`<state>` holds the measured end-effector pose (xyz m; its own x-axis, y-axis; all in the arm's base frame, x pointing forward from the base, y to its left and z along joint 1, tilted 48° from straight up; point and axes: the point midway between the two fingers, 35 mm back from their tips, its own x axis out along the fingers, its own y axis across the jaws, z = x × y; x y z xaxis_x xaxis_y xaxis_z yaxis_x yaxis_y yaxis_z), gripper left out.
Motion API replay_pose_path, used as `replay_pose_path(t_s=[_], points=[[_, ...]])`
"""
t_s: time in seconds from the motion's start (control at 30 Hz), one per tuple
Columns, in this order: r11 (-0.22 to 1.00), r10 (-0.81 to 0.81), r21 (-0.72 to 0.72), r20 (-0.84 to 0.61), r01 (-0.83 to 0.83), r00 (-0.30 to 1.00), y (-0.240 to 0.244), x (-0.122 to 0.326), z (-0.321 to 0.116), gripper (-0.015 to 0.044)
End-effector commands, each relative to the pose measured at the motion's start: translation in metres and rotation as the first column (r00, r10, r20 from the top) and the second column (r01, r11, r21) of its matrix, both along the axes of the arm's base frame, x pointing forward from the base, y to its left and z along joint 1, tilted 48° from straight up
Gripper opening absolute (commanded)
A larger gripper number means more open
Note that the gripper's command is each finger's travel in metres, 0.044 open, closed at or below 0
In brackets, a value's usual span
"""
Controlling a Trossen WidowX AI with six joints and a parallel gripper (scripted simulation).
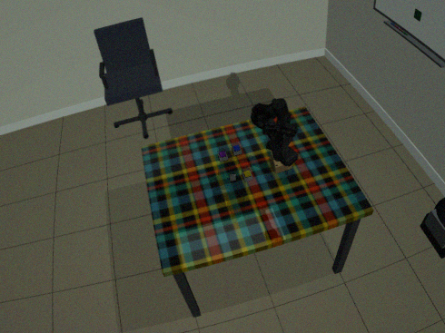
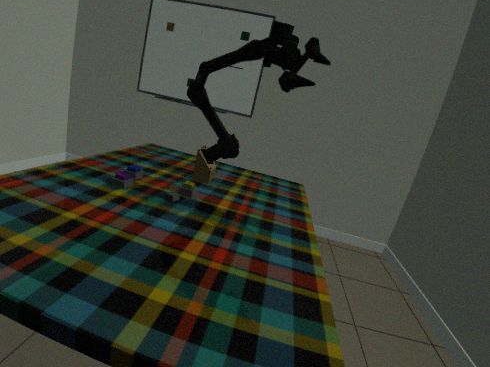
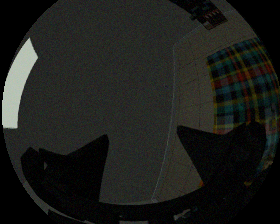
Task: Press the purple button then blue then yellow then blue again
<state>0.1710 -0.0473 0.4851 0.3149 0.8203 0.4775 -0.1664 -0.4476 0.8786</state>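
Arm raised high above the plaid table (image 2: pixel 165 295), gripper (image 2: pixel 305 67) up near the whiteboard (image 2: pixel 210 50), well apart from everything on the cloth. Jaws spread wide, nothing between them; the wrist view shows the left dark finger against bare grey wall and the right one against tiled floor and plaid cloth, with the plaid table edge off to the right.

4 small items sit clustered just in front of the arm's tan base (image 2: pixel 204 167). Purple button (image 1: pixel 222 155) and blue button (image 1: pixel 236 149) stand side by side in the back row, close but apart. Yellow button (image 1: pixel 247 174) sits nearer the front, just beside a small grey block (image 1: pixel 233 177); too small to tell if those 2 touch. In the exterior view the same set reads as purple button (image 2: pixel 122 177) leftmost, blue button (image 2: pixel 134 170) behind it, yellow button (image 2: pixel 188 186) closest to the base, grey block (image 2: pixel 173 194) just left of it.

Dark office chair (image 1: pixel 129 68) stands by the far wall, well apart from the table.
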Motion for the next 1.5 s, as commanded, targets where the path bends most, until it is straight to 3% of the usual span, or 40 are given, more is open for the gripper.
replay_pose_path(t_s=[0.0,0.13,0.3,0.47,0.63,0.8,1.0,1.23,1.47], points=[[1.0,-0.008,-0.007,0.012,0.008,1.0,0.001,-0.003,0.001,0.04],[0.973,-0.138,-0.147,0.246,0.178,0.959,0.029,-0.049,0.023,0.04],[0.84,-0.196,-0.334,0.547,0.427,0.814,0.096,-0.091,0.032,0.04],[0.614,-0.09,-0.487,0.738,0.621,0.668,0.175,-0.092,0.015,0.04],[0.335,0.113,-0.606,0.786,0.721,0.608,0.244,-0.052,-0.027,0.04],[0.088,0.291,-0.688,0.71,0.721,0.642,0.279,0.007,-0.08,0.04],[-0.19,0.438,-0.773,0.485,0.605,0.757,0.28,0.097,-0.165,0.04],[-0.388,0.464,-0.85,0.154,0.356,0.872,0.225,0.18,-0.271,0.04],[-0.414,0.423,-0.909,-0.139,0.055,0.896,0.136,0.222,-0.373,0.04]])
